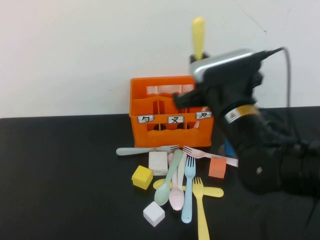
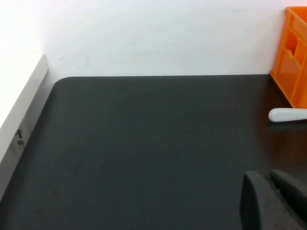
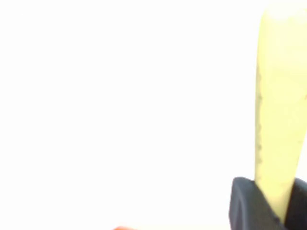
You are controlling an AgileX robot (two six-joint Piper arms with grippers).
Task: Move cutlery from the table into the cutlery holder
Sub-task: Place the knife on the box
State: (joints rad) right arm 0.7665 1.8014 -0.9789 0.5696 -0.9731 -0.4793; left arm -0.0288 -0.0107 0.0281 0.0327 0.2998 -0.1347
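The orange cutlery holder [image 1: 165, 112] stands at the back middle of the black table [image 1: 60, 175]. My right gripper [image 1: 198, 61] is above the holder's right end, shut on a yellow piece of cutlery [image 1: 198, 35] that points straight up; the right wrist view shows it [image 3: 280, 96] between the fingers [image 3: 247, 206]. Several pieces lie in front of the holder: a pale fork [image 1: 142, 149], a pink fork [image 1: 207, 154], a mint spoon [image 1: 167, 182], a pink spoon [image 1: 177, 195], a blue fork [image 1: 188, 195] and a yellow fork [image 1: 201, 215]. My left gripper [image 2: 271, 191] is well above bare table left of the holder [image 2: 295, 62], fingers together and empty.
A white cube [image 1: 158, 162], a yellow cube [image 1: 142, 177], another white cube [image 1: 154, 213] and an orange cube [image 1: 217, 167] lie among the cutlery. A bit of a blue cup [image 1: 227, 148] shows behind my right arm. A white wall rises behind the table.
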